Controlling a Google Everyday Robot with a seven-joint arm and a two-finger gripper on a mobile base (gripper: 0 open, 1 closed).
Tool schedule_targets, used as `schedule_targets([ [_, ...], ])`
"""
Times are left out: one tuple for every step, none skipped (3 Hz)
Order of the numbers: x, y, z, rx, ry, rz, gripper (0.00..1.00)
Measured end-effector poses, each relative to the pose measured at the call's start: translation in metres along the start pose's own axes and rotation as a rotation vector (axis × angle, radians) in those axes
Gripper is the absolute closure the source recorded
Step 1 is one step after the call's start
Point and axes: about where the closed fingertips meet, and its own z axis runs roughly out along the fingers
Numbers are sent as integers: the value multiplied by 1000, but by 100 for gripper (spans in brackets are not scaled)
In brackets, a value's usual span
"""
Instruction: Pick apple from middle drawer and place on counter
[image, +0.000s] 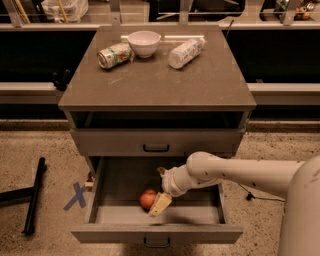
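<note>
The apple (147, 199), small and red-orange, lies on the grey floor of the open middle drawer (115, 182), a little left of centre. My gripper (158, 190) is down inside the drawer, right beside the apple on its right. It is open. One cream finger (160, 204) is at the apple's front right and the other (161, 171) is behind it. The apple rests on the drawer floor. The counter (155, 82) is the grey-brown top of the cabinet above.
On the counter's far part stand a white bowl (144, 43), a tipped can (114, 54) and a lying bottle (185, 52). The upper drawer front (155, 143) is shut above my arm. A black bar (34, 196) and a blue X mark (76, 196) are on the floor to the left.
</note>
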Motion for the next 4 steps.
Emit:
schedule_targets([
  [5,-10,20,18,-3,-4,0],
  [10,-16,38,17,4,-5,0],
  [15,-20,53,11,11,0,0],
  [21,-21,66,-7,25,6,0],
])
